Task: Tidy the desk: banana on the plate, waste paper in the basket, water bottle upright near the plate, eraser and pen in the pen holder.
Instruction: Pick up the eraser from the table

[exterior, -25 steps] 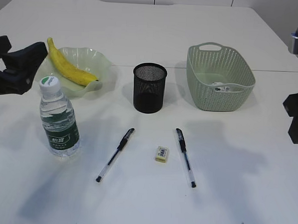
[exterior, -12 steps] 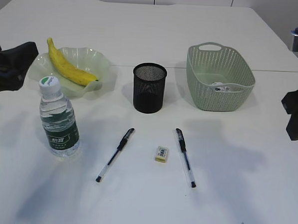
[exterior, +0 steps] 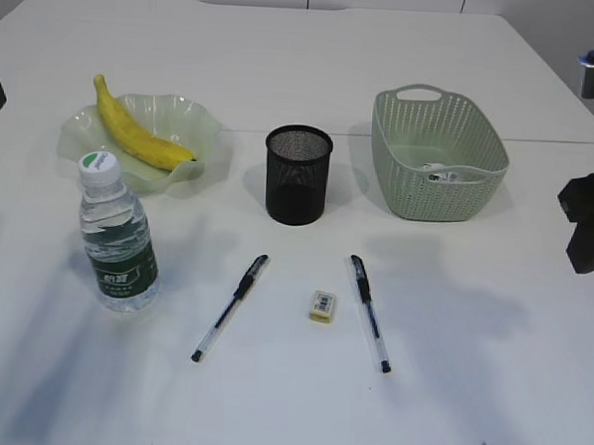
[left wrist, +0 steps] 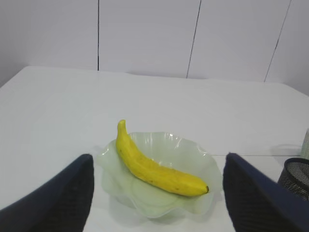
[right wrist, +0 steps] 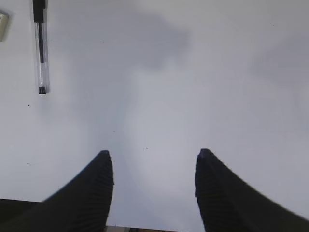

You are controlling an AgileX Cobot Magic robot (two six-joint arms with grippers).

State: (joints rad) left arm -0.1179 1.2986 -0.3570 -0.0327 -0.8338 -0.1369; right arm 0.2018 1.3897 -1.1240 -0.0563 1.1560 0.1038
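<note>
White bench (exterior: 305, 63), matte. Left hand (left wrist: 154, 193) fingers apart, empty, facing glossy scalloped green plate (exterior: 187, 127) bearing banana (exterior: 137, 134). Right hand (right wrist: 152, 188) fingers apart, empty, above bare bench. Clear bottle (exterior: 117, 235) upright beside plate. Perforated basket (exterior: 435, 155) containing paper (exterior: 441, 173). Mesh pen holder (exterior: 298, 173); two pens (exterior: 230, 307) (exterior: 369, 311) and eraser (exterior: 322, 306) lying on bench.

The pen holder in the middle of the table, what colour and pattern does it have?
The pen holder is black wire mesh, seen best in the exterior view.
</note>
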